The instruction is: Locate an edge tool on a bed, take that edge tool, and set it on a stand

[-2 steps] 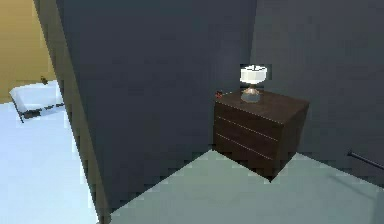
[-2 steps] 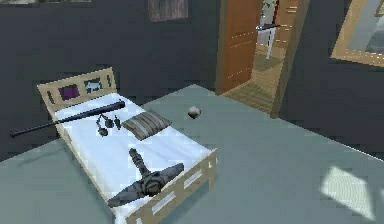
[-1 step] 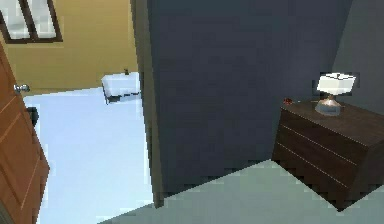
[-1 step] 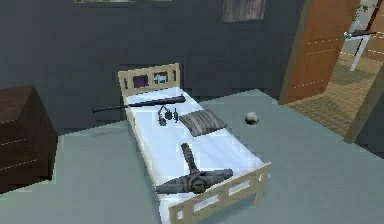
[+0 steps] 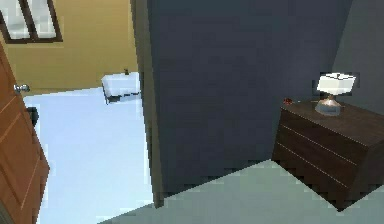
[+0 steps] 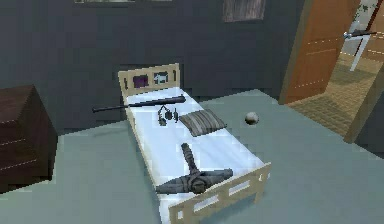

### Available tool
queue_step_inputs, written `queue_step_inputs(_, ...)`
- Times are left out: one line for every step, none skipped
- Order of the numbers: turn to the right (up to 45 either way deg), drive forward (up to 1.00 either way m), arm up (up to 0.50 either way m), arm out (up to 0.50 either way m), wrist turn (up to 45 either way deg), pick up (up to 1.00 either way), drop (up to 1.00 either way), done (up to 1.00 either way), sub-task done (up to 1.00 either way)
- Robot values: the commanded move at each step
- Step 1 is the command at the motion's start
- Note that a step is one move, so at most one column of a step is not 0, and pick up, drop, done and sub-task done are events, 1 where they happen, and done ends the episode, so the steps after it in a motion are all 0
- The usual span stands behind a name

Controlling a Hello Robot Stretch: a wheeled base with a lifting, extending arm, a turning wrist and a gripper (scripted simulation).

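A white bed (image 6: 225, 150) with a pale wooden frame stands in the arm side view's middle. Near its foot lies a dark cross-shaped thing (image 6: 190, 175), a thin bar with a grey crosspiece. Across the head end rests a long thin dark rod (image 6: 140, 103) that sticks out past the bed's left side. A small dark item (image 6: 166, 116) and a grey pillow (image 6: 203, 122) lie between them. A dark wooden chest of drawers (image 5: 330, 150) stands at the forward view's right and carries a white-shaded lamp (image 5: 336, 92). Another dark chest (image 6: 20, 135) sits left of the bed.
A small pale ball (image 6: 252, 118) lies on the grey-green floor right of the bed. An orange door (image 6: 315, 50) opens at the arm side view's right. In the forward view a dark wall (image 5: 240, 80) is close ahead, with a doorway, an orange door (image 5: 15, 130) and a white fixture (image 5: 125, 85) beyond.
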Motion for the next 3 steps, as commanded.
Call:
queue_step_inputs(0.0, 0.00, 0.04, 0.00, 0.0, 0.00, 0.00, 0.00, 0.00)
queue_step_inputs(0.0, 0.00, 0.00, 0.42, 0.0, 0.00, 0.00, 0.00, 0.00)
queue_step_inputs(0.0, 0.00, 0.00, 0.00, 45.0, 0.00, 0.00, 0.00, 0.00)
